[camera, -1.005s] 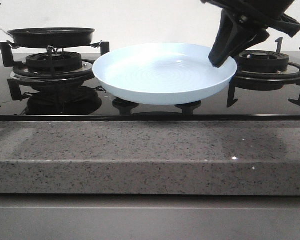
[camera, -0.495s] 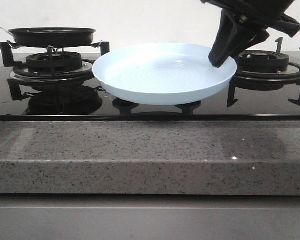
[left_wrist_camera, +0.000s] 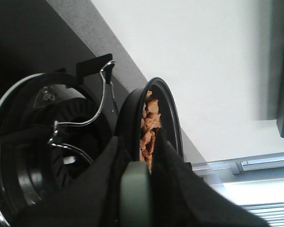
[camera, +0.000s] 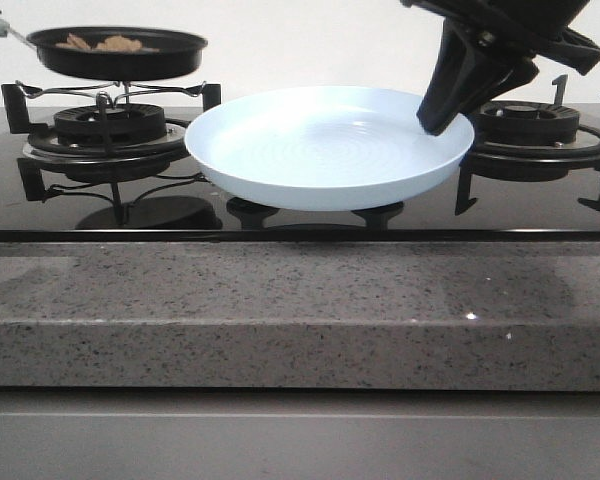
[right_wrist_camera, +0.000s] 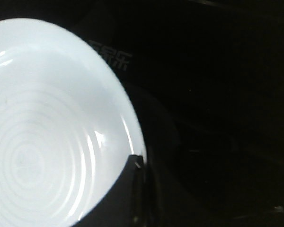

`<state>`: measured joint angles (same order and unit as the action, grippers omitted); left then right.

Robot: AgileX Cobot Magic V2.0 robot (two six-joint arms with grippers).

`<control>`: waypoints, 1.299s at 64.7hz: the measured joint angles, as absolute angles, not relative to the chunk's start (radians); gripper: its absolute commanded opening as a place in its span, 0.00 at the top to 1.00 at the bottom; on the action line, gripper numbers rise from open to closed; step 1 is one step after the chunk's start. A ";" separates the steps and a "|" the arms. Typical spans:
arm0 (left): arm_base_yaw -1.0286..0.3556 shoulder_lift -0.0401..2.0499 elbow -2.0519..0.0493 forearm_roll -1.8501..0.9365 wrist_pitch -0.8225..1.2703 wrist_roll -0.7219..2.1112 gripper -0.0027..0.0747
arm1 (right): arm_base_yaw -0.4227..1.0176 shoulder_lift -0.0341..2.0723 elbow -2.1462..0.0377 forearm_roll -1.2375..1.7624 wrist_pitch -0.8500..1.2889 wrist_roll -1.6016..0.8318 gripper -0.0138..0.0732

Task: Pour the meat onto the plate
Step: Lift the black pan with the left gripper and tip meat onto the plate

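Holding the black frying pan (camera: pixel 117 52) by its handle (left_wrist_camera: pixel 135 196), the left gripper (left_wrist_camera: pixel 137 189) has its fingers pinched around that grey-green handle, and the pan sits up in the air above the left burner (camera: pixel 108 125), clear of the metal grate. The meat (camera: pixel 105 43) is inside the pan, a small heap of orange-brown chips just ahead of the left gripper; in the left wrist view the pieces (left_wrist_camera: pixel 149 125) bunch along the pan's inside, close to where the handle joins.

Over on the other side, the right gripper (camera: pixel 442 118) is at the right edge of the plate (camera: pixel 320 150). One dark finger (right_wrist_camera: pixel 132 189) lies right against the rim in the right wrist view, looks like it's pinching the rim, but honestly I can't tell how the jaws are set because everything around it is black.

The plate is pale blue with faint rings inside, held up by the right gripper above the glass stovetop (camera: pixel 540 215) between the two burners, nothing in it. It's well apart from the left gripper and its pan, and the right burner (camera: pixel 530 125) is just past the right gripper.
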<state>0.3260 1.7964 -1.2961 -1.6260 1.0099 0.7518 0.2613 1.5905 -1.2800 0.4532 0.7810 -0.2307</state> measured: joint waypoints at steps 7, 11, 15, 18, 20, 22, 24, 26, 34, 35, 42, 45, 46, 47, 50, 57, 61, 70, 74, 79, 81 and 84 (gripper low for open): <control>0.330 1.748 -1.296 -1.629 1.012 0.771 0.99 | 0.261 1.591 -1.280 0.453 0.781 -0.231 0.97; 0.330 1.712 -1.294 -1.629 1.014 0.785 0.99 | 0.261 1.591 -1.280 0.453 0.781 -0.231 0.97; 0.328 1.665 -1.282 -1.632 1.017 0.797 0.99 | 0.261 1.591 -1.280 0.453 0.781 -0.231 0.97; 0.326 1.633 -1.271 -1.632 1.017 0.814 0.99 | 0.261 1.591 -1.280 0.453 0.781 -0.231 0.97; 0.320 1.605 -1.259 -1.640 1.017 0.820 0.99 | 0.261 1.591 -1.280 0.453 0.781 -0.231 0.97; 0.314 1.582 -1.247 -1.642 1.011 0.827 0.99 | 0.261 1.591 -1.280 0.453 0.781 -0.231 0.97; 0.308 1.559 -1.233 -1.642 1.007 0.837 0.99 | 0.261 1.591 -1.280 0.453 0.781 -0.231 0.97; 0.301 1.532 -1.217 -1.642 1.007 0.846 0.99 | 0.261 1.591 -1.280 0.455 0.781 -0.231 0.97; 0.254 1.443 -1.142 -1.642 0.983 0.882 0.99 | 0.261 1.591 -1.280 0.455 0.781 -0.231 0.97; 0.243 1.429 -1.129 -1.642 0.978 0.892 0.99 | 0.261 1.591 -1.280 0.455 0.781 -0.231 0.97; 0.183 1.364 -1.071 -1.642 0.931 0.930 0.99 | 0.261 1.591 -1.280 0.455 0.781 -0.231 0.97; 0.154 1.344 -1.051 -1.642 0.909 0.948 0.99 | 0.261 1.591 -1.280 0.455 0.781 -0.231 0.97; 0.145 1.339 -1.046 -1.642 0.903 0.956 0.99 | 0.261 1.591 -1.280 0.455 0.781 -0.231 0.97; 0.136 1.335 -1.042 -1.642 0.895 0.962 0.99 | 0.261 1.591 -1.280 0.455 0.781 -0.231 0.97; 0.106 1.326 -1.030 -1.642 0.878 0.979 0.99 | 0.261 1.591 -1.280 0.455 0.781 -0.231 0.97; 0.035 1.321 -1.021 -1.638 0.842 1.037 0.99 | 0.261 1.591 -1.280 0.455 0.781 -0.231 0.97; -0.014 1.321 -1.021 -1.638 0.817 1.071 0.99 | 0.261 1.591 -1.280 0.455 0.781 -0.231 0.97; -0.090 1.318 -1.021 -1.638 0.762 1.144 0.99 | 0.261 1.591 -1.280 0.455 0.781 -0.231 0.97; -0.120 1.313 -1.021 -1.640 0.734 1.193 0.99 | 0.261 1.591 -1.280 0.455 0.781 -0.231 0.97; -0.145 1.309 -1.021 -1.642 0.716 1.259 0.99 | 0.261 1.591 -1.280 0.455 0.781 -0.231 0.97; -0.154 1.309 -1.021 -1.642 0.714 1.280 0.99 | 0.261 1.591 -1.280 0.455 0.781 -0.231 0.97; -0.161 1.307 -1.019 -1.644 0.712 1.318 0.99 | 0.261 1.591 -1.280 0.455 0.781 -0.231 0.97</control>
